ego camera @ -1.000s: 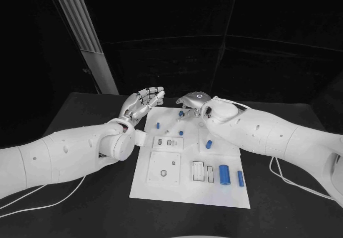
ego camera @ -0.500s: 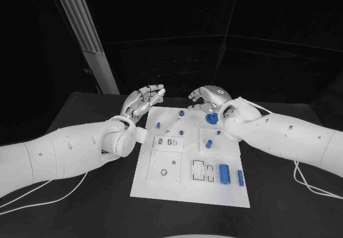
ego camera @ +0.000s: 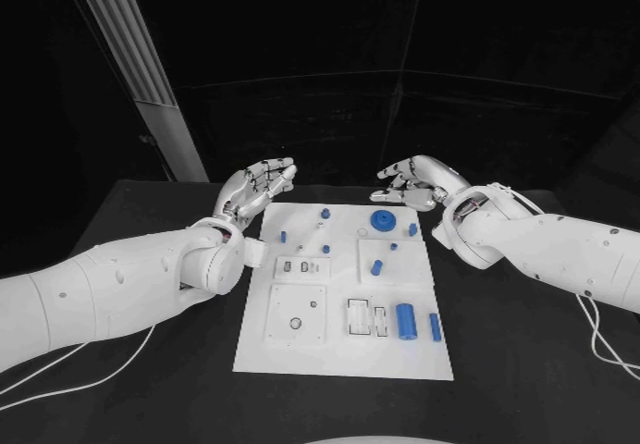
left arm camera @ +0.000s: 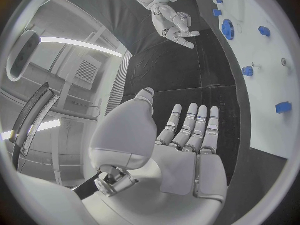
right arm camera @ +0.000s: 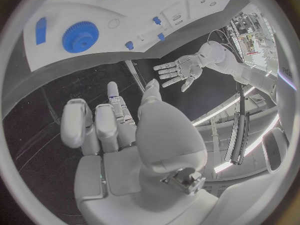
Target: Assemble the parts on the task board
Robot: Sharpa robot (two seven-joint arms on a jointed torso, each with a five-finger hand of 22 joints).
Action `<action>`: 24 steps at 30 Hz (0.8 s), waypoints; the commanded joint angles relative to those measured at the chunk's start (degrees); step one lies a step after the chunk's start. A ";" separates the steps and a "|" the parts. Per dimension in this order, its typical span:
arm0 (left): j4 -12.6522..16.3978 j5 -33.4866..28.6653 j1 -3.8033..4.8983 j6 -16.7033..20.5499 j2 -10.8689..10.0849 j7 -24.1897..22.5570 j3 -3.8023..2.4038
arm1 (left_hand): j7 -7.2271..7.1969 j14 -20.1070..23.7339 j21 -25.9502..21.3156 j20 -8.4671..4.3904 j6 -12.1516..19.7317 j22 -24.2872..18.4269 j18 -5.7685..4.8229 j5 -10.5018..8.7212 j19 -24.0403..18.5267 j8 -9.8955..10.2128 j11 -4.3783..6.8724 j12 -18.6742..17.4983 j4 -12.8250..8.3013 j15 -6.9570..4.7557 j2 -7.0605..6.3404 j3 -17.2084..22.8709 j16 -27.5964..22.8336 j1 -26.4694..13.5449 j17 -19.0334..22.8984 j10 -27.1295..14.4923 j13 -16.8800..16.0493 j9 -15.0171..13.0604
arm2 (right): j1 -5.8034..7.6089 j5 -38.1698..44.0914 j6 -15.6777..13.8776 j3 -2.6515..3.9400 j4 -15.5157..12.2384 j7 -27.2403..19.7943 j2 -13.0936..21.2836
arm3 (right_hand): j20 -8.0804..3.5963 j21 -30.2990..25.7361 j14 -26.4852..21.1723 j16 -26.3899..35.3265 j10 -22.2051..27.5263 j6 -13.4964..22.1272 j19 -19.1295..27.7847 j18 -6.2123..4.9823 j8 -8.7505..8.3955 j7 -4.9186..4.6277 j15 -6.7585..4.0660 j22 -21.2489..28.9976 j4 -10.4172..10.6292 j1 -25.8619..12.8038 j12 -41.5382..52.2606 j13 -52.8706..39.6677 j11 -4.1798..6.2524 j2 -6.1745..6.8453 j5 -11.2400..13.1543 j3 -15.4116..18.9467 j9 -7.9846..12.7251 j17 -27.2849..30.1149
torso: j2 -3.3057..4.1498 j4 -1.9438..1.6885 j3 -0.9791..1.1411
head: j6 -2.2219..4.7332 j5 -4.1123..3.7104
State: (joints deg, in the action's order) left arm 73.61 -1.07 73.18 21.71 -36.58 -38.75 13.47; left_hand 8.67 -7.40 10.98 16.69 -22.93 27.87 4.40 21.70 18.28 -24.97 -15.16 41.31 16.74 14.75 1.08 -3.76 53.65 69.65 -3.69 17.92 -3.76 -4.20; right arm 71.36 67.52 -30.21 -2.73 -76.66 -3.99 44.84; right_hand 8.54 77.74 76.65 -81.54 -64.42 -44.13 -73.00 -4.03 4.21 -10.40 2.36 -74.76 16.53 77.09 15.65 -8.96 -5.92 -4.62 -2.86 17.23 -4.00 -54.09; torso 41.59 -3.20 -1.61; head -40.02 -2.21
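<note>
Since a moment ago my right hand has lifted off the blue gear and drawn back past the task board's far edge, fingers loosely curled on nothing. Over the board's far left corner my left hand hovers, fingers straight and empty. That gear lies flat on the board near my right hand, apart from it; blue parts lie nearer me.

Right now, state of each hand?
Left hand: open, fingers spread, holding nothing.
Right hand: open, fingers partly curled, holding nothing.
</note>
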 commanded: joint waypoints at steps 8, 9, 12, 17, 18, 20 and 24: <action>0.21 0.28 -0.05 -1.05 0.06 -17.81 -0.03 | 8.27 -0.19 0.15 0.00 0.47 -0.08 0.25 0.31 -0.30 -0.23 -0.03 0.21 0.02 0.31 0.48 -0.15 0.38 0.00 -0.03 -0.18 0.03 0.07 | 0.08 6.63 8.29 -0.05 3.28 2.56 -0.53 | -1.29 -9.07 -4.36 -4.53 5.48 8.75 13.40 -2.86 3.25 5.63 -1.14 5.84 0.81 -12.94 59.16 -54.83 2.11 11.89 -0.82 -13.28 -0.87 -8.43 | -0.02 -0.11 -0.01 | 0.14 -2.13; 0.33 0.28 -0.05 -1.07 0.02 -17.79 -0.03 | 8.27 -0.19 0.15 0.00 0.46 -0.07 0.25 0.31 -0.31 -0.25 -0.03 0.21 0.02 0.31 0.48 -0.15 0.38 0.00 -0.03 -0.18 0.03 0.07 | 0.07 8.20 8.96 -0.06 4.22 3.66 -0.93 | -1.22 -7.95 -1.50 -5.74 -4.82 8.04 12.02 -2.56 4.54 5.54 -1.10 4.52 0.33 -13.59 66.98 -65.83 2.13 11.76 0.13 -13.30 -1.23 -13.57 | 0.03 -0.17 0.01 | 0.19 -2.40; 0.53 0.28 -0.06 -1.09 -0.09 -17.70 -0.03 | 8.27 -0.19 0.15 0.00 0.46 -0.07 0.25 0.31 -0.31 -0.25 -0.03 0.21 0.02 0.31 0.48 -0.16 0.38 0.00 -0.03 -0.18 0.03 0.07 | 0.05 11.33 9.39 -0.08 5.95 5.30 -1.80 | -1.08 -3.98 5.33 -8.07 -15.42 6.37 7.48 -1.55 7.89 5.40 -0.96 0.24 0.35 -15.37 73.08 -75.46 2.12 11.66 -0.04 -13.18 -2.07 -24.86 | 0.09 -0.14 0.03 | 0.33 -2.60; 0.64 0.28 -0.06 -1.02 -0.27 -17.48 -0.03 | 8.27 -0.19 0.12 0.00 0.54 -0.15 0.24 0.32 -0.38 -0.19 -0.04 0.22 0.02 0.31 0.48 -0.17 0.38 0.01 -0.03 -0.19 0.03 0.08 | -0.01 13.86 8.00 -0.10 8.13 6.75 -3.34 | -0.98 8.68 13.35 -8.46 -25.58 6.71 -10.26 2.47 10.82 4.64 -0.67 -11.87 0.51 -15.03 74.35 -81.04 2.08 11.57 -0.48 -13.77 -2.31 -35.91 | 0.06 0.03 0.05 | 0.11 -2.48; 0.66 0.28 -0.06 -1.01 -0.31 -17.48 -0.03 | 8.27 -0.19 0.11 0.00 0.54 -0.16 0.24 0.32 -0.38 -0.19 -0.04 0.22 0.02 0.31 0.48 -0.17 0.38 0.01 -0.03 -0.19 0.03 0.08 | -0.04 14.14 7.50 -0.11 8.46 6.92 -3.62 | -1.02 10.40 13.35 -8.46 -25.58 6.46 -13.36 3.17 11.45 4.43 -0.73 -13.50 0.57 -14.70 74.35 -81.04 2.25 11.48 -0.23 -14.17 -2.37 -35.91 | 0.06 0.00 0.05 | 0.08 -2.49; 0.74 0.28 -0.06 -1.00 -0.44 -17.46 -0.03 | 8.27 -0.18 0.11 0.00 0.55 -0.18 0.24 0.32 -0.40 -0.19 -0.04 0.22 0.02 0.31 0.48 -0.18 0.38 0.02 -0.03 -0.19 0.03 0.09 | -0.09 14.60 6.83 -0.11 8.93 7.34 -4.05 | -1.00 12.26 13.35 -8.46 -25.58 6.69 -17.00 4.03 11.97 4.34 -1.21 -15.24 0.33 -13.24 74.35 -81.04 2.63 11.62 -0.79 -15.44 -2.33 -35.91 | 0.09 -0.03 0.06 | 0.07 -2.53; 0.87 0.28 -0.06 -0.98 -0.71 -17.40 -0.03 | 8.27 -0.18 0.10 0.00 0.55 -0.18 0.24 0.32 -0.40 -0.20 -0.04 0.22 0.02 0.31 0.48 -0.18 0.38 0.02 -0.03 -0.19 0.03 0.09 | -0.15 15.07 6.56 -0.12 9.24 8.42 -4.49 | -1.25 12.26 13.35 -8.46 -25.58 4.17 -17.00 4.03 13.94 2.66 -1.27 -15.24 0.46 -11.34 74.35 -81.04 2.61 12.73 -2.04 -18.24 -2.71 -35.91 | 0.03 0.01 0.03 | -0.06 -2.55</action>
State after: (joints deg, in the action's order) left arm 74.33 -1.07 73.05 21.34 -37.23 -38.75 13.48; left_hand 8.89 -7.40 10.98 16.69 -22.72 27.76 4.39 21.70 18.28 -24.96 -15.16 41.31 16.74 14.75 1.08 -3.76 53.65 69.66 -3.69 17.93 -3.76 -4.21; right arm 71.13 79.98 -23.00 -2.86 -67.48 2.14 40.43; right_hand 7.46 89.82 83.94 -89.86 -84.06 -39.48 -83.78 -0.38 17.91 -7.58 1.19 -74.95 16.99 65.35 89.86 -74.95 -3.48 8.09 -4.69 -0.70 -6.65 -74.96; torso 41.67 -3.24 -1.57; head -40.03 -4.75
